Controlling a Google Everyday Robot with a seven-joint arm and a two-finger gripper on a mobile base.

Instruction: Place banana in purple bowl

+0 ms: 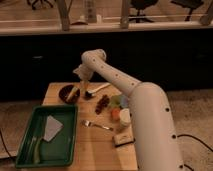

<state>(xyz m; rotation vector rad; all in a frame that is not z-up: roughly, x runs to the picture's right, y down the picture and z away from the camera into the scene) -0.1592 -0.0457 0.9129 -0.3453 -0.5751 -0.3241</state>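
The white arm [120,80] reaches far forward, its gripper [80,75] hanging downward.

No readable txt, labels, brands or nos. anywhere. None on table [95,145], green tray [24,150] or arm. Gripper [80,76] at far end of table, just right of purple bowl [65,93] w/ banana [74,91]; no markings legible there either.
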